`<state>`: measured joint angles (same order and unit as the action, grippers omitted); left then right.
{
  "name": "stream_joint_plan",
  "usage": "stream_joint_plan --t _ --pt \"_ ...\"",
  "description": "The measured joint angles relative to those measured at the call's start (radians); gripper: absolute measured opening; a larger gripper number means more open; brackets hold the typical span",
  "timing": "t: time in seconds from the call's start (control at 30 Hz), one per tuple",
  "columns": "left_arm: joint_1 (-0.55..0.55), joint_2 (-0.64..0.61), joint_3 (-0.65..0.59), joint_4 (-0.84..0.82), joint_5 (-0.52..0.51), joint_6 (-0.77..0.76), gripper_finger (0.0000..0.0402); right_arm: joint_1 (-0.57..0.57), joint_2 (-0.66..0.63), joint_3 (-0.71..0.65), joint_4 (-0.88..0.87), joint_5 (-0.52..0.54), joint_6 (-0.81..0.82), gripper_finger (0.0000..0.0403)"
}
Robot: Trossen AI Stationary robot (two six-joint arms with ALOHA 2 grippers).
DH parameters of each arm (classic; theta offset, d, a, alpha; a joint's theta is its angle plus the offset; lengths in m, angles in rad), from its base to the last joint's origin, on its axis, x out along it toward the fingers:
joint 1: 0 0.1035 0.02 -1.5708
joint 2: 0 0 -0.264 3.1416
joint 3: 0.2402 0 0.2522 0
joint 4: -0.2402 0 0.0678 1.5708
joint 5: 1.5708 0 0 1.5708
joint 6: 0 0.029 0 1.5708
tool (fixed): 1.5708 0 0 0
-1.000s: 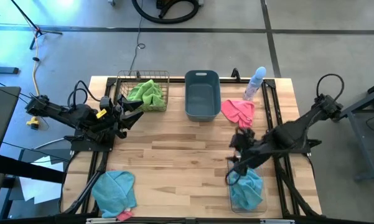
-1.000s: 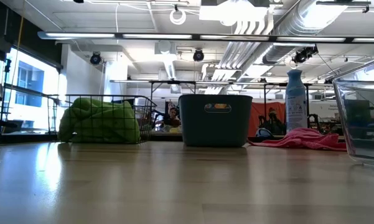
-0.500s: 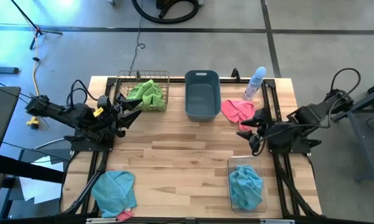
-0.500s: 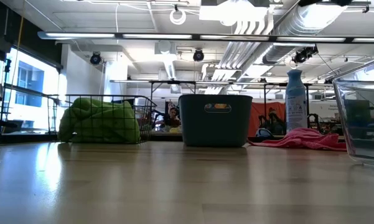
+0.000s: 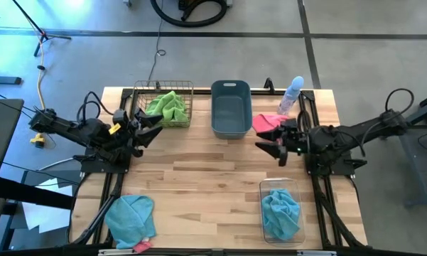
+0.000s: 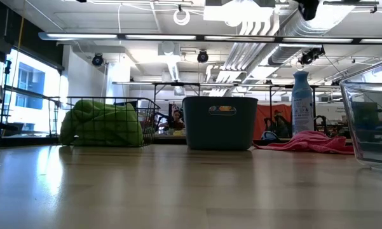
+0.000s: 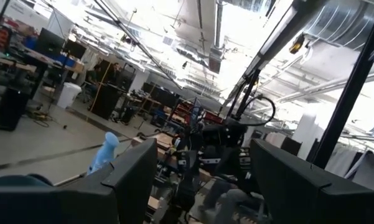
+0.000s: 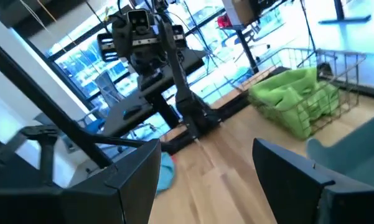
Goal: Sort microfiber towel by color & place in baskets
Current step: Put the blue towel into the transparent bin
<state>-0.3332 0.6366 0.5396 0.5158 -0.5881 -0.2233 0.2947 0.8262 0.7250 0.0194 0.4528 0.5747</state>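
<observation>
Right hand (image 5: 270, 144) hovers over the tabletop (image 5: 199, 178), fingers apart, empty. Bare wood stretches from it toward the tabletop's middle and near edge. Just behind it lies the pink towel (image 5: 264, 122), loose on the wood beside the grey tub (image 5: 231, 108); the tub looks empty. Spray bottle (image 5: 291, 94) stands just past the pink towel at the far edge. On the hand's other side, the clear bin (image 5: 282, 212) holds a blue towel (image 5: 280, 213).

Towels in view: two blue, one pink, one green, plus a pink scrap (image 5: 141, 246) under the second blue towel (image 5: 130, 217) at the near left corner. Baskets: three.

Across the tabletop, the left hand (image 5: 155, 126) is also apart and empty, parked just beside the wire basket (image 5: 163, 89) with the green towel (image 5: 167, 107) inside. Both arm mounts flank the side edges.
</observation>
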Motion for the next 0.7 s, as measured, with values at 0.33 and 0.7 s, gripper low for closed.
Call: stream_joint_plan --t 0.33,0.7 --pt "0.0 0.004 0.0 -0.045 0.001 0.007 0.0245 -0.12 0.013 -0.002 0.009 -0.065 -0.114 0.025" --pt "-0.004 0.143 0.159 -0.4 0.146 -0.203 0.0245 -0.121 -0.063 -0.002 -0.002 -0.069 -0.131 0.025"
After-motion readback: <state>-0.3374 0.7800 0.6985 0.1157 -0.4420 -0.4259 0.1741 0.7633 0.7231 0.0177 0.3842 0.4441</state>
